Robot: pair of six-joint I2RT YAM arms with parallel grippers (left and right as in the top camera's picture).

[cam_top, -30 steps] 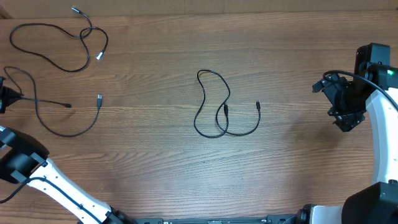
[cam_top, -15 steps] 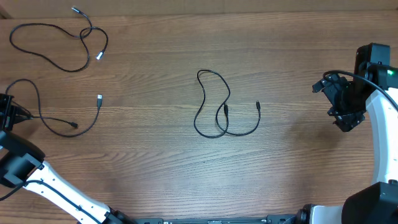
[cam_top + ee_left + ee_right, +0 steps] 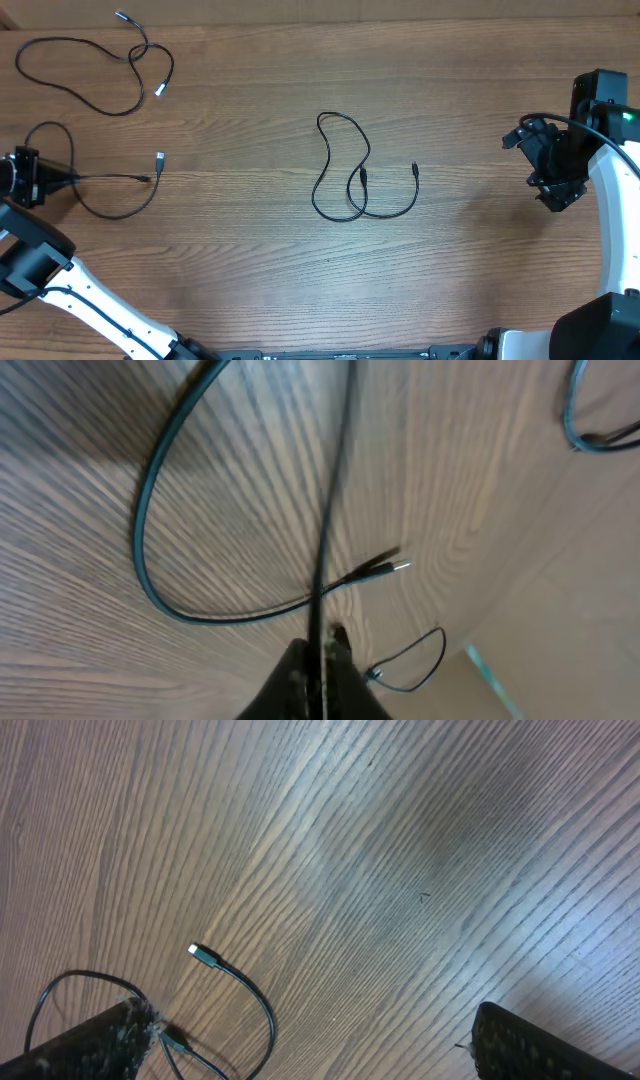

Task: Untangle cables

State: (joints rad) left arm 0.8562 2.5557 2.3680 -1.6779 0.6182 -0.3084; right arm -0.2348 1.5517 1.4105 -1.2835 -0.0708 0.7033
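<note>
On the bare wooden tabletop [image 3: 250, 280], at the far left, one loose cable [image 3: 108, 113] lies in an open loop, touching nothing. Nearer, the left hand [image 3: 45, 180] – partly cut off by the frame edge – is clamped on the held cable [image 3: 118, 216]. In the wrist view its fingers [image 3: 300, 678] pinch the cord together, and the rest curves away flat. The middle cable [image 3: 362, 178] lies alone at centre, crossing itself. Far right, the right hand [image 3: 555, 178] hovers with its fingers well apart – nothing is between them.
</note>
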